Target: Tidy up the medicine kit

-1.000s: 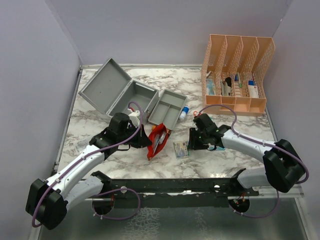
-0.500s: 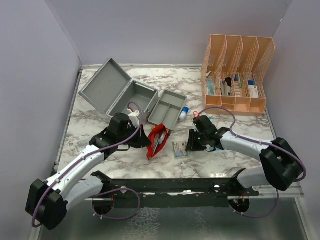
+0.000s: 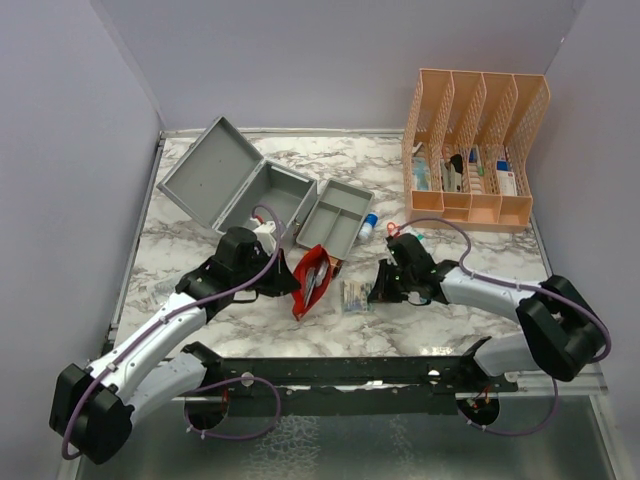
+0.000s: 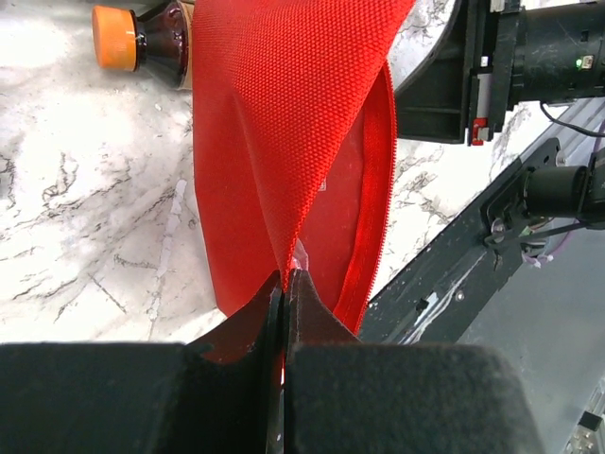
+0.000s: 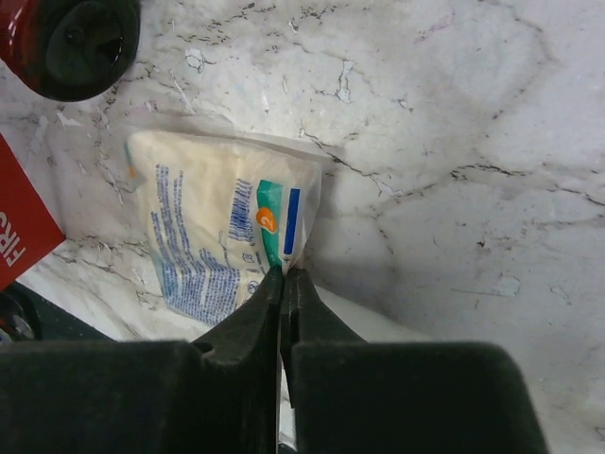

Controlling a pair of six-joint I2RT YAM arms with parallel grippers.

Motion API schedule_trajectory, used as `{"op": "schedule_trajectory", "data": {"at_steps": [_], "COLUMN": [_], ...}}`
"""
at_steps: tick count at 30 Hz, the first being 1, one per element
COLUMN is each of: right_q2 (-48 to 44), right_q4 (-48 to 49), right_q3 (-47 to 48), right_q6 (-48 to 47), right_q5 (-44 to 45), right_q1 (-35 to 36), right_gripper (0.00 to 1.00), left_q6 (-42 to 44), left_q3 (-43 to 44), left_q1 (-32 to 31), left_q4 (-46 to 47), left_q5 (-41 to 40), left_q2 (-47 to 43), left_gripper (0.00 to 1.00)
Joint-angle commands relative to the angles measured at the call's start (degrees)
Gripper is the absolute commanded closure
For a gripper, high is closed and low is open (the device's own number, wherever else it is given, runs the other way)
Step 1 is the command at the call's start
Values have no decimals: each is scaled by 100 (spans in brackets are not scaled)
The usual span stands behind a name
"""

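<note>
The grey medicine kit stands open at the back left, lid tilted back, and its divided grey tray lies beside it. My left gripper is shut on an edge of the red pouch, holding it up with its zipper mouth gaping. To the right, my right gripper is shut on a corner of a white printed packet that rests on the marble.
A peach slotted organizer with small boxes stands at the back right. A dark bottle with an orange cap lies near the pouch. A small blue-capped item sits right of the tray. The black frame crosses the near edge.
My right gripper slid left to the packet and closed its jaws on the packet's corner. The left gripper kept its hold on the red pouch, nearly still.
</note>
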Motion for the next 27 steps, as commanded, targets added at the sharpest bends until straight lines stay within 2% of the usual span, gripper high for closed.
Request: {"op": "schedule_trajectory", "data": {"at_steps": [1, 8, 17, 22, 27], "right_q2": [-597, -1544, -2267, -2363, -2055], "right_q4": [28, -383, -482, -549, -801], "right_q3": [-56, 249, 493, 696, 1095], "right_q6": [133, 205, 465, 795, 1165], "right_q5": [151, 298, 138, 227, 514], "right_q1": [14, 16, 42, 171, 618], "right_gripper": [99, 99, 99, 99, 99], "left_q6": [-21, 121, 235, 271, 220], "left_q3": [147, 286, 333, 323, 284], "left_q1": [-22, -19, -19, -20, -19], "left_q4": [-71, -64, -155, -137, -36], "left_q5": [-237, -546, -443, -434, -450], "left_q2": [-236, -624, -423, -243, -105], "left_gripper": [100, 100, 100, 100, 100]}}
